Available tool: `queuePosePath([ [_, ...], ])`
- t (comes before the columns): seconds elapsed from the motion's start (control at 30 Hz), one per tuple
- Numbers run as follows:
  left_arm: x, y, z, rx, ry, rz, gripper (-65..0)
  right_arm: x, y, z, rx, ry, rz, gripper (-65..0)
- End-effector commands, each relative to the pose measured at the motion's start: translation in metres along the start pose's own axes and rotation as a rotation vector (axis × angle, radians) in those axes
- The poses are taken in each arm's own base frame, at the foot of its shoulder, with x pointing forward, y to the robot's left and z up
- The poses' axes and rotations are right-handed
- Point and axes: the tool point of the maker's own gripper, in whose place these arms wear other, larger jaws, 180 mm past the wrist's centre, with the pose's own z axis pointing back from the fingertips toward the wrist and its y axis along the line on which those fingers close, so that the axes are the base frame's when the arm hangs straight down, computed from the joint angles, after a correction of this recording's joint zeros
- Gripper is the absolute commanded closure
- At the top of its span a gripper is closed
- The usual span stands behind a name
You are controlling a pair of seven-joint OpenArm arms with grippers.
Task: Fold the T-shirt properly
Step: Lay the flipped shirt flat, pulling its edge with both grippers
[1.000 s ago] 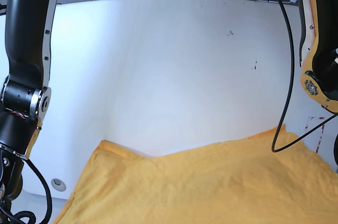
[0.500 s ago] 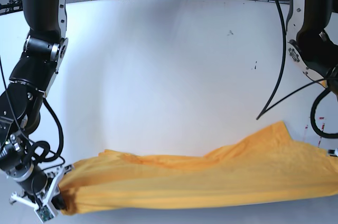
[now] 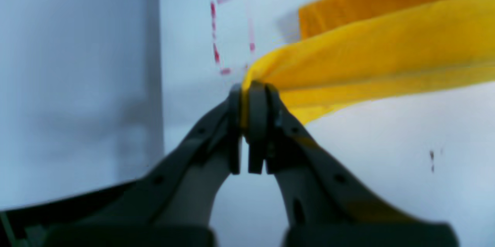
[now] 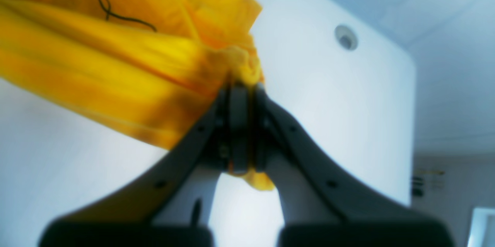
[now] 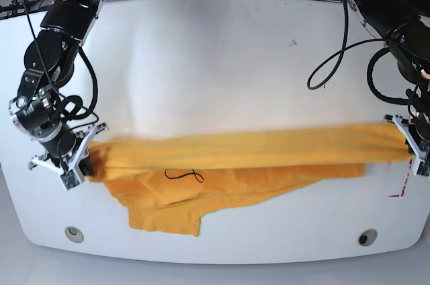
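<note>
**A:** Look where the soft, wrinkly orange-yellow cotton T-shirt [image 5: 235,164] is: stretched in a long band across the near half of the white rounded table [image 5: 215,63], one end pinched by each arm.

**B:** Yes. The left gripper [image 3: 247,96] has its dark jaws squeezed tight on a bunched corner of cloth, and the right gripper [image 4: 241,88] is clamped the same way on the opposite end. Neither has any gap to spare.

**A:** The top edge runs taut between them, but the lower part sags onto the table, with a flap trailing toward the near edge beside the thin dark printed loop [image 5: 185,176].

**B:** That's my worry. If they lay it down like this, I'd guess that loose flap gets folded under crooked and the fold comes out lopsided.

**A:** And the tension. Pull any further apart and a corner could slip out of a jaw, since each grip is only on a small wad of fabric.

**B:** Or one side lowers first and the band twists. Hard to tell from here how many layers each jaw holds.
</note>
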Motion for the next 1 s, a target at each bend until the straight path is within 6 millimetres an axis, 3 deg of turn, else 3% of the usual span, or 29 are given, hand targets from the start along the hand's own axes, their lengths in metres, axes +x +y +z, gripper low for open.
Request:
queuePosePath([
  [0.0, -0.01, 0.002, 0.003, 0.016, 0.012, -0.004, 0.0, 0.003, 0.004, 0.007, -0.005, -0.032, 0.005, 0.0],
  [0.17, -0.059, -0.008, 0.003, -0.006, 0.127, -0.002, 0.0, -0.032, 0.033, 0.011, 0.046, 0.036, -0.012, 0.0],
  [0.5, -0.153, -0.042, 0.016, -0.102, 0.366, -0.074, 0.0, -0.113, 0.06, 0.032, 0.069, 0.198, -0.13, 0.0],
  [0.63, -0.185, -0.039, 0.029, -0.094, 0.447, -0.06, 0.0, -0.139, 0.074, 0.042, 0.086, 0.257, -0.171, 0.0],
  [0.73, -0.201, -0.039, 0.036, -0.096, 0.488, -0.059, 0.0, -0.155, 0.079, 0.049, 0.079, 0.286, -0.215, 0.0],
  [0.97, -0.231, -0.05, 0.049, -0.136, 0.568, -0.087, 0.0, -0.17, 0.091, 0.054, 0.093, 0.319, -0.256, 0.0],
])
